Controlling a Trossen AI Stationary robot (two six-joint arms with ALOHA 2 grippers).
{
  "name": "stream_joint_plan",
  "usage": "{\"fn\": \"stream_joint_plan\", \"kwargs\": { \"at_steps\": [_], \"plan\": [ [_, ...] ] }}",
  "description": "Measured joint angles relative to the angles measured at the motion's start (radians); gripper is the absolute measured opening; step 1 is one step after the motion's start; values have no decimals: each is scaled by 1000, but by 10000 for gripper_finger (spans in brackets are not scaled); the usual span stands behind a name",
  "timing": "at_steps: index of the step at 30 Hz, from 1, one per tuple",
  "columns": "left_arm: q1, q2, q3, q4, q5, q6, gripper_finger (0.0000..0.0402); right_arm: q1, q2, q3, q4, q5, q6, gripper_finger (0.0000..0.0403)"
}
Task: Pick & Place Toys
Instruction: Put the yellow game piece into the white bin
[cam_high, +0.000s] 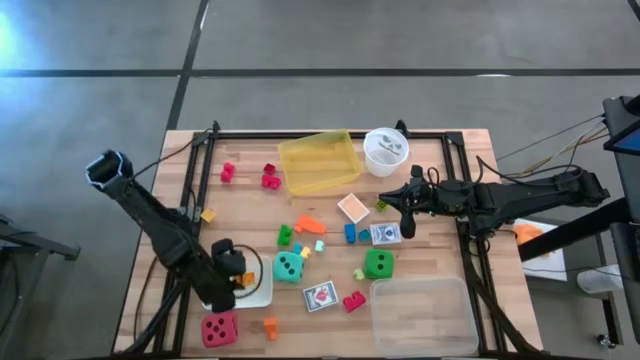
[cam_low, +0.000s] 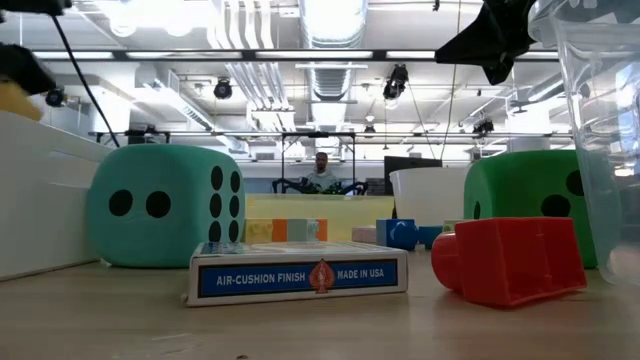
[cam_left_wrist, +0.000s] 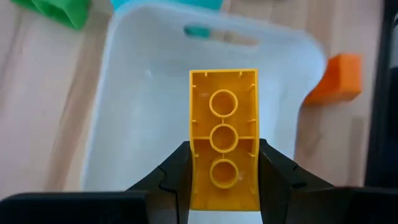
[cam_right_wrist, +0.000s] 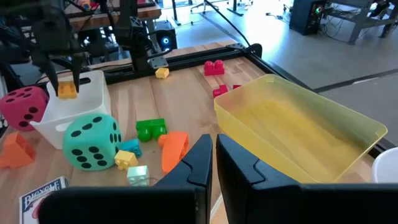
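The task looks barely begun: the left gripper (cam_left_wrist: 224, 180) is clamped on a yellow block (cam_left_wrist: 224, 134) and hangs over the white tray (cam_high: 262, 292) at the near left of the table, whose visible floor looks bare. The block is oblong, its hollow underside showing three round tubes. Nearly all the other toys lie loose on the wood: a red die (cam_high: 220, 328) beside the tray, a teal die (cam_high: 289, 266), a green die (cam_high: 378, 264) and card packs. Farther back, the right gripper (cam_high: 407, 226) waits mid-table, fingers nearly together, empty, near the yellow tray (cam_high: 320, 163).
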Motion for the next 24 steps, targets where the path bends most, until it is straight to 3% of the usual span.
{"fn": "stream_joint_plan", "kwargs": {
  "at_steps": [20, 24],
  "plan": [
    [-14, 257, 0, -1, -16, -63, 117, 0, 0, 0, 0, 0, 0, 20],
    [-14, 277, 0, 1, -17, -64, 137, 0, 0, 0, 0, 0, 0, 20]
  ]
}}
